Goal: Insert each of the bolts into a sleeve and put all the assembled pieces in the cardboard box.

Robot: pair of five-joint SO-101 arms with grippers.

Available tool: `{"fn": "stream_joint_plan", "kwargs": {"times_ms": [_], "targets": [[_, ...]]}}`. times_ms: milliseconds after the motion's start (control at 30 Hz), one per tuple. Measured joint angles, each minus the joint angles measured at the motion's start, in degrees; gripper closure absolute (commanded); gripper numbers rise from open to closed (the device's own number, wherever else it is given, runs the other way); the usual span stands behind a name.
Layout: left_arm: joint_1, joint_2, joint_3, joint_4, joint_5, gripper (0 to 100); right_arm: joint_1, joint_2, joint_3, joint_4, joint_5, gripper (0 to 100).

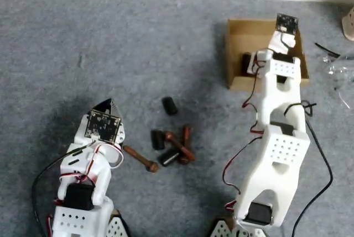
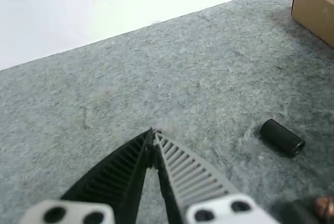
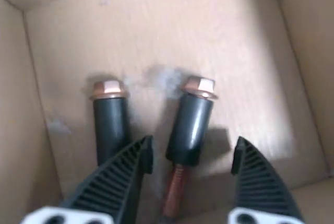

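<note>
Bolts (image 1: 180,147) and sleeves (image 1: 158,139) not yet joined lie in a loose heap on the grey counter (image 1: 83,38) between the two arms; a lone sleeve (image 1: 169,105) sits just beyond the heap, and a stray bolt (image 1: 140,158) lies on the side nearest the left arm. The cardboard box (image 1: 238,38) stands at the far right, with the right arm stretched over it; two assembled pieces lie side by side on its floor, copper heads pointing the same way. The right hand (image 3: 193,148) is released, fingers spread wide either side of the nearer assembled piece (image 3: 191,125), with a gap showing at each flank; the other assembled piece (image 3: 110,122) lies just beside one finger. The left hand (image 2: 154,141) is clenched on nothing, its tips meeting over bare counter near the lone sleeve.

The step in hand looks like the drop-off of a second piece. To finish it well, keep the fingers wide and rise straight up; the threaded end juts from the sleeve toward the hand, and a brush there could draw the bolt back out. The box is probably light, so clear its rim before swinging toward the heap; a knock on the wall could shift it.
</note>
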Motion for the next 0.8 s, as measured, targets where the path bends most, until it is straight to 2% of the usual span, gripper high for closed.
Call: {"fn": "stream_joint_plan", "kwargs": {"times_ms": [233, 367, 600, 800], "targets": [[0.00, 0.00, 0.00, 0.00, 0.00, 99, 0.00, -2.73, 1.41, 1.14, 0.00, 78.2], [0.00, 0.00, 0.00, 0.00, 0.00, 99, -0.09, -7.21, 6.95, 1.32, 0.00, 78.2], [0.00, 0.00, 0.00, 0.00, 0.00, 99, -3.60, -25.32, 20.48, 1.05, -1.49, 78.2], [0.00, 0.00, 0.00, 0.00, 0.00, 99, -10.20, -45.89, 42.20, -7.03, -2.29, 78.2]]}}
